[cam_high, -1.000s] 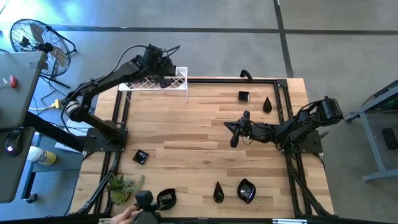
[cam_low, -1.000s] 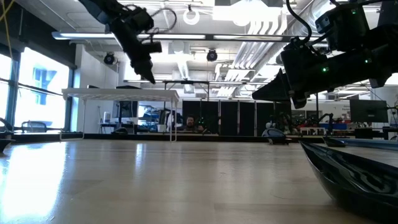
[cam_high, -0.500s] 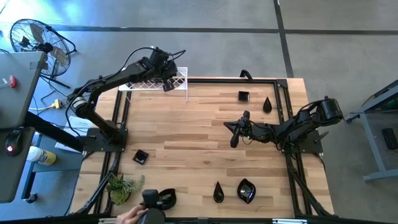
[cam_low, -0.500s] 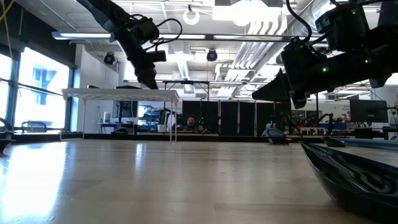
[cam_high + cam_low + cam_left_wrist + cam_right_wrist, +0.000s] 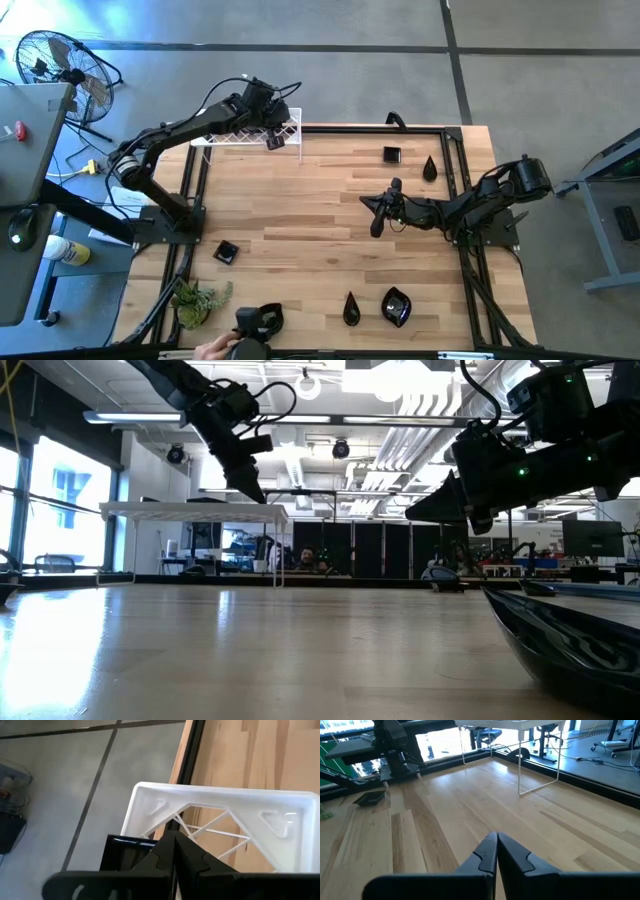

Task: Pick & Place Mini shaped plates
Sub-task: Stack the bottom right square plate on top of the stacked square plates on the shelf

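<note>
My left hand has slid rightward along the white rack at upper left, shut and empty beside a square black plate lying there. My right hand waits closed mid-tabletop.

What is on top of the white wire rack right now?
The left gripper hangs over the white wire rack, shut and empty, near a black plate lying on it. Whether other plates lie on the rack cannot be seen.

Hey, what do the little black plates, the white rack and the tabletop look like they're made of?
Black plates: glossy, probably glazed ceramic or hard plastic; light glints off them. White rack: smooth rim with thin lattice bars, likely coated wire or moulded plastic. Tabletop: pale wood planks with visible grain and seams.
</note>
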Available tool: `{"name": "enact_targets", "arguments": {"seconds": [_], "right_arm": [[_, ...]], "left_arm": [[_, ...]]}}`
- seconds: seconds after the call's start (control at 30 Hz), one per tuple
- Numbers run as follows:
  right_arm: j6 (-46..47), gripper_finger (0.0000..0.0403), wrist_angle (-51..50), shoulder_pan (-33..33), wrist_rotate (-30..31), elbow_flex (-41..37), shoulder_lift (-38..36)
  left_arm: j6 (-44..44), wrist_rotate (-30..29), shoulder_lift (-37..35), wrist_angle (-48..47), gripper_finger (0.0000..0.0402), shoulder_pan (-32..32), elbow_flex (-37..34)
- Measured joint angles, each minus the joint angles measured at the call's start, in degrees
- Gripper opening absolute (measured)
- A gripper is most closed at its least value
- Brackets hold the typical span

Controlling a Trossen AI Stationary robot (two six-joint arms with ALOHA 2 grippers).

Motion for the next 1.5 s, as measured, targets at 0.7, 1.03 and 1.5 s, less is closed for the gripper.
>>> {"name": "enact_targets", "arguments": {"seconds": [0.7,1.03,1.5], "right_arm": [[0.0,0.0009,0.0,0.0,-0.03,0.0,0.0],[0.02,0.0003,0.0,0.0,-0.03,0.0,0.0],[0.02,0.0004,0.0,0.0,-0.03,-0.01,0.0]], "left_arm": [[0.07,-7.73,0.62,1.15,0.0,0.1,0.0],[0.15,-7.69,2.07,1.21,0.0,0.12,-0.04],[0.35,-4.1,1.79,2.62,0.0,-1.59,-0.04]]}}
